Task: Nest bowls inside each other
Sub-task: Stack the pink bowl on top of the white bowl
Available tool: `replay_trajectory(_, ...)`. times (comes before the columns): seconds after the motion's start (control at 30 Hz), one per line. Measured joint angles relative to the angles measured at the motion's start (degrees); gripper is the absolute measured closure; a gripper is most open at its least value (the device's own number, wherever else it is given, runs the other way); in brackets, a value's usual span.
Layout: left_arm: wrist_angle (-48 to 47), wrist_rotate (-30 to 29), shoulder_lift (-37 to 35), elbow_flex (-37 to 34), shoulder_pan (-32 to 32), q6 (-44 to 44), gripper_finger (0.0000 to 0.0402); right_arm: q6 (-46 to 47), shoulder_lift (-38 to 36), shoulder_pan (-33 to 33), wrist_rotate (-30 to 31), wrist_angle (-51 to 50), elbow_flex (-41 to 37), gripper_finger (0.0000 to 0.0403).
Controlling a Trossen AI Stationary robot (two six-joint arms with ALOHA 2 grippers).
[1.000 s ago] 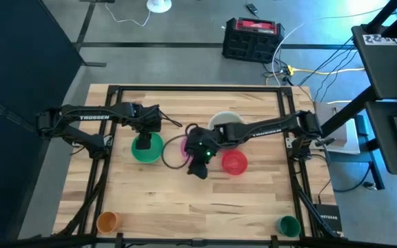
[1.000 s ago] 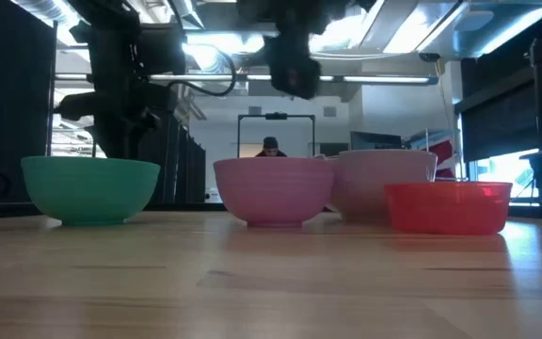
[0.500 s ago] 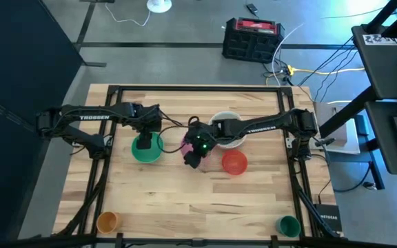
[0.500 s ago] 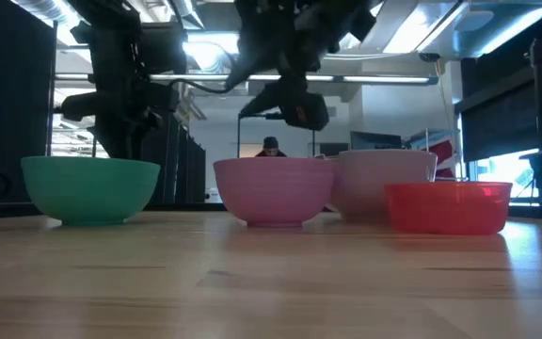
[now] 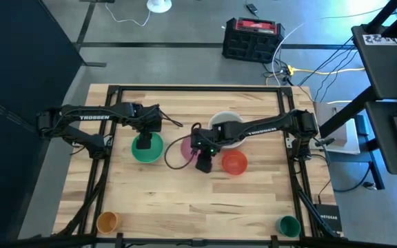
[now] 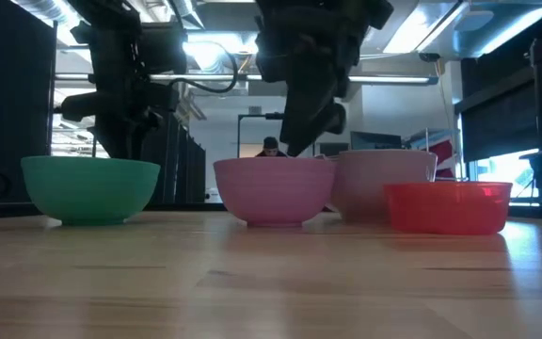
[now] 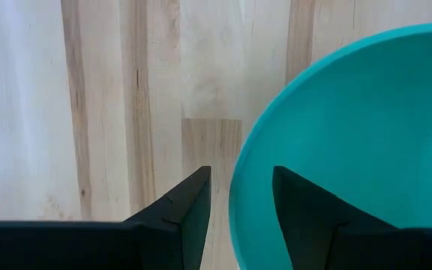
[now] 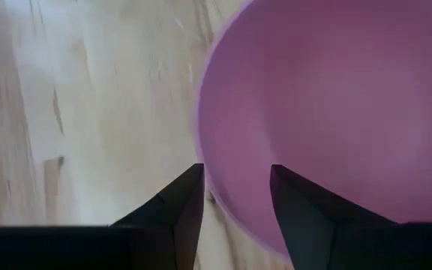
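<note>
Pale butcher-block wood makes up the table [image 5: 185, 200], framed by a dark rail, with a grey floor and a black-and-red crate [image 5: 252, 38] beyond its far edge. Near the middle, four round plastic bowls sit in a loose row: a green plastic bowl [image 5: 147, 147] toward the left edge, a pink plastic bowl [image 5: 178, 152] just beside it, a white plastic bowl [image 5: 227, 129] farther back, and a small red plastic bowl [image 5: 234, 162] toward the right edge, none of them nested. The left gripper [image 5: 144, 138] hangs over the green bowl's far rim, its dark fingers [image 7: 190, 206] parted and straddling that rim, one outside and one inside, not clamped on it. The right gripper [image 5: 204, 161] reaches in over the pink bowl's right rim, its fingers [image 8: 182, 202] likewise spread on either side of the rim, gripping nothing. At the near edge a small orange cup [image 5: 107, 222] stands by the left corner and a small green cup [image 5: 289, 224] by the right corner, well apart from the bowls. A person's head [image 6: 270, 146] shows far behind the pink bowl in the low view.
</note>
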Motion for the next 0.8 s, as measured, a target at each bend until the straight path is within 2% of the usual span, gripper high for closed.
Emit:
replay_trajectory(0.5,1.02,-0.02,0.00,0.00,0.00,-0.01,0.0275,-6.82,0.26,1.41,0.37,-1.81,1.22,0.0264)
replay_trajectory(0.8,0.64,-0.02,0.00,0.02,-0.02,-0.44,0.0275,-9.82,7.89,3.59,-2.42,-4.52,6.53,0.0264)
